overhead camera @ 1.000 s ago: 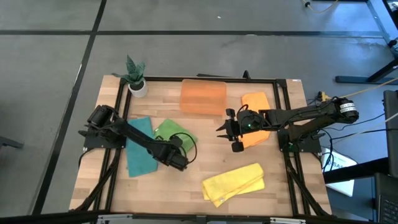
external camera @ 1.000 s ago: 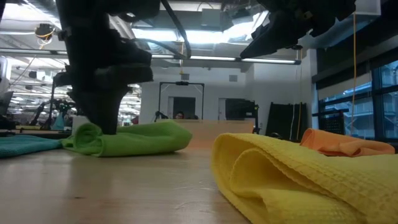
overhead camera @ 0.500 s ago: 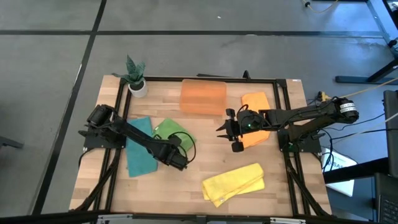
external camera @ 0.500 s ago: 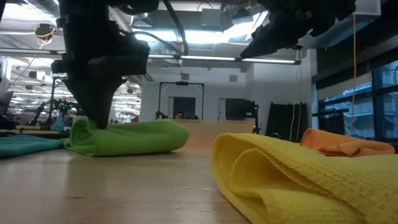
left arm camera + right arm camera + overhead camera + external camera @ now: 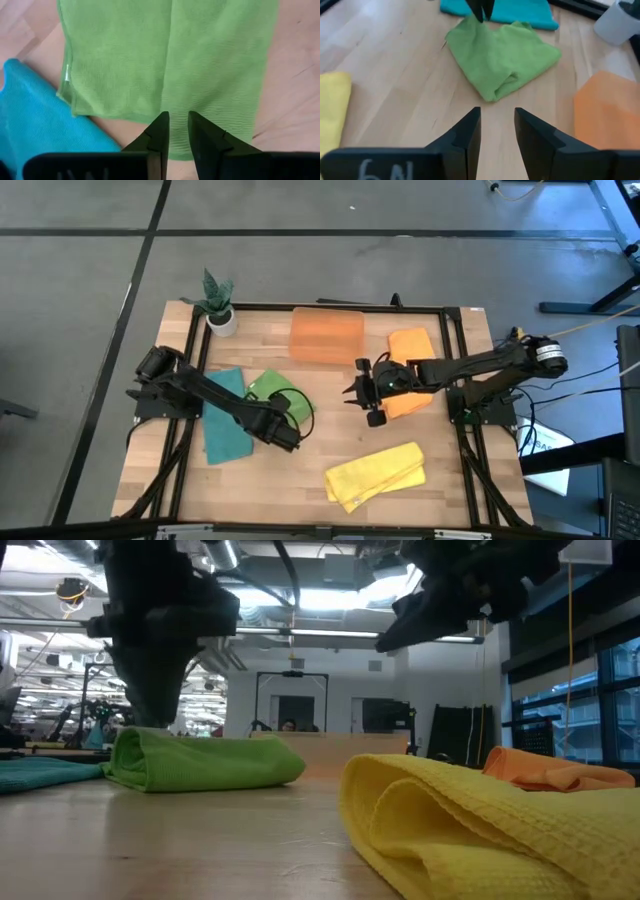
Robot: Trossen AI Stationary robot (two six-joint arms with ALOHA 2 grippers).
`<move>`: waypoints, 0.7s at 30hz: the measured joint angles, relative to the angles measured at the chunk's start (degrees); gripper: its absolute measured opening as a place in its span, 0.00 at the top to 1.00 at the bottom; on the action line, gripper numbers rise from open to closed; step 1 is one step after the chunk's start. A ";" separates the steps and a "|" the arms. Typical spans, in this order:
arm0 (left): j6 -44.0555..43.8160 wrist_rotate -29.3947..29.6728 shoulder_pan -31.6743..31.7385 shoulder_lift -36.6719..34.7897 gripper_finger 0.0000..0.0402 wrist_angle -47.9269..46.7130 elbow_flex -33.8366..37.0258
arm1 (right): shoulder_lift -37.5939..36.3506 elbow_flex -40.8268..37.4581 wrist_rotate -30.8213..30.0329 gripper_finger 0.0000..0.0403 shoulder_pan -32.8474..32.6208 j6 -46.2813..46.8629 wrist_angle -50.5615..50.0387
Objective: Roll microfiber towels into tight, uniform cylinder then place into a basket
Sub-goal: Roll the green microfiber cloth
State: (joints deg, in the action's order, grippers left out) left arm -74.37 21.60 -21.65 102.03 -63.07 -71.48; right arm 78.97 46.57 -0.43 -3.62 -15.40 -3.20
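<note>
The green towel (image 5: pixel 272 390) lies flat, loosely folded, on the wood table left of centre. My left gripper (image 5: pixel 178 120) hangs just above its near-left end (image 5: pixel 470 22), pointing steeply down. Its fingers stand a narrow gap apart with nothing between them. The low view shows them just clear of the cloth (image 5: pixel 200 760). My right gripper (image 5: pixel 497 125) hovers open and empty above bare wood right of centre (image 5: pixel 362 395). The teal towel (image 5: pixel 225 430) lies left of the green one, the yellow towel (image 5: pixel 378 473) near the front, and an orange towel (image 5: pixel 412 345) at the right. The orange basket (image 5: pixel 326 335) stands at the far middle.
A small white pot with a green plant (image 5: pixel 218 310) stands at the far left corner. A black frame rail (image 5: pixel 455 370) runs around the tabletop. Bare wood (image 5: pixel 330 420) lies between the green towel and my right gripper.
My left gripper has risen off the green towel's near-left end. That end was pressed down under the fingers and now stands a little higher. My right gripper has sunk a little and drifted toward the table's left.
</note>
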 joint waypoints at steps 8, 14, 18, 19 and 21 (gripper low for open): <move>0.00 1.88 -0.62 -3.11 0.84 -0.99 -0.20 | 7.27 0.00 0.50 0.70 -0.02 -8.97 5.93; -0.19 4.17 -1.97 -5.27 0.85 -0.71 -0.22 | 16.88 0.79 0.55 0.70 -1.82 -20.77 16.20; -0.52 4.66 -3.17 -6.24 0.84 -0.49 -0.22 | 23.44 4.25 0.48 0.70 -2.67 -24.45 16.74; -0.52 4.68 -3.51 -6.36 0.84 -0.53 -0.22 | 24.96 5.25 0.07 0.70 -2.71 -25.60 16.64; -0.55 4.94 -4.01 -6.44 0.85 -0.37 -0.22 | 27.61 7.10 -0.40 0.70 -2.69 -27.53 16.77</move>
State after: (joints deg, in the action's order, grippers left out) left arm -74.91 26.54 -25.66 95.59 -63.44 -71.70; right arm 106.58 53.67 -0.83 -6.31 -42.93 13.57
